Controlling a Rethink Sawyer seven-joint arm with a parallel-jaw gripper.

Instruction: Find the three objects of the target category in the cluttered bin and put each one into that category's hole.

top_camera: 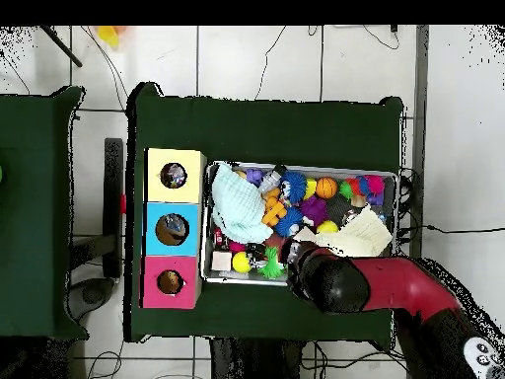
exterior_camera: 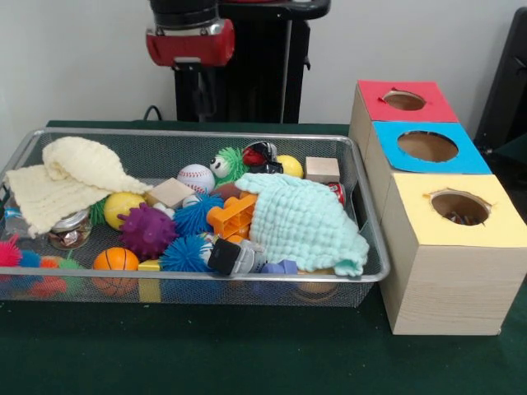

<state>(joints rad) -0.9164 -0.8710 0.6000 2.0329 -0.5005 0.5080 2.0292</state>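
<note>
Nearest my front camera sits the yellow-topped box [exterior_camera: 451, 247], its round hole [exterior_camera: 459, 206] showing something dark inside. Behind it in the same row are the blue-topped box [exterior_camera: 428, 148] and the red-topped box [exterior_camera: 403, 100], each with its own hole; all three stand just beside the right end of the wire mesh bin [exterior_camera: 193, 284] on the green table [exterior_camera: 247, 354].

Bin contents, as I read them from the front view: a mint green cloth [exterior_camera: 305, 224] draped over the right half, a cream knit cloth [exterior_camera: 70, 185] bunched at the left end. Between them lie a purple spiky ball [exterior_camera: 146, 230], a blue spiky ball [exterior_camera: 183, 253], a small basketball [exterior_camera: 115, 260], a baseball [exterior_camera: 195, 178], a yellow ball [exterior_camera: 122, 207], an orange plastic block [exterior_camera: 232, 216], a green fuzzy toy with eyes [exterior_camera: 227, 164], and two wooden cubes [exterior_camera: 322, 169]. A glass jar [exterior_camera: 70, 230] sits under the cream cloth's edge.

I note the arm [top_camera: 395, 286] reaching over the bin's robot-side edge in the overhead view; the front view shows its red and black wrist [exterior_camera: 189, 37] above the bin's far rim. I cannot tell from either view whether the gripper fingers are apart or together.
</note>
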